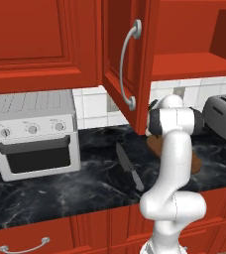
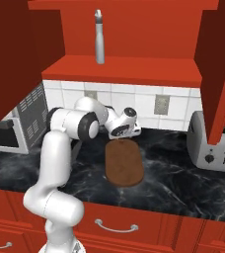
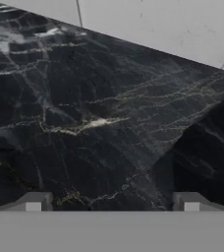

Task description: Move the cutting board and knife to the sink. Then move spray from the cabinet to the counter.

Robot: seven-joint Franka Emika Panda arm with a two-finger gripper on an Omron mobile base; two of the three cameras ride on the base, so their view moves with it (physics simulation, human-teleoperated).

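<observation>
Plainly, we see the gripper with its jaws spread wide and nothing between them; its two small grey tips frame only black marble with faint white and gold veining. In the right base view the gripper hangs low over the far end of the cutting board, close to the white tiled wall.

That board is a flat, dark-brown wooden slab with rounded ends, lying lengthwise on the bench, its near end close to the front edge. Left of it, beyond the arm, the knife lies flat on the marble, dark pointed blade far, light grey handle near.

Up on the red inner shelf of the open cabinet stands the spray, slim, light grey, upright, with bare shelf on both sides of it. The cabinet's panelled door with its long curved silver handle swings out over the bench.

A grey toaster oven sits far left; a metal toaster sits right. Bare marble lies between board and toaster.
</observation>
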